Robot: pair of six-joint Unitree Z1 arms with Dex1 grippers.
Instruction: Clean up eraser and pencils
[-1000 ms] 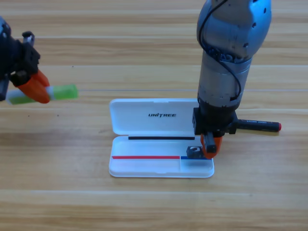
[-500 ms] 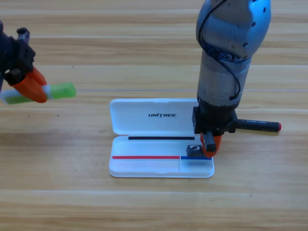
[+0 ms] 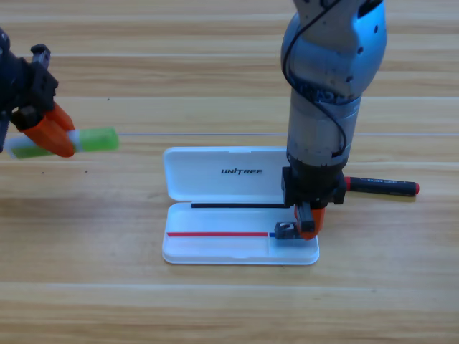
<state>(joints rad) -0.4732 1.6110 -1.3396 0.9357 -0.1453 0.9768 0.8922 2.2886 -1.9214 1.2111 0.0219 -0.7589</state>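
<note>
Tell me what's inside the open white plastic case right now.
In the open white plastic case, only the small black eraser shows, at the tray's right end, with the right gripper on it. The right arm covers the tray's upper right corner.

The wooden table point(image 3: 107, 287) bears the open white case point(image 3: 222, 179) and black marker pen.

A wooden table point(image 3: 143, 308) fills the whole view, its pale brown planks running left to right with darker grain lines and thin seams between the boards. Soft, even light falls on it, and faint shadows lie on the wood near the middle and at the left edge. No wall, floor or window shows anywhere around the tabletop.
</note>
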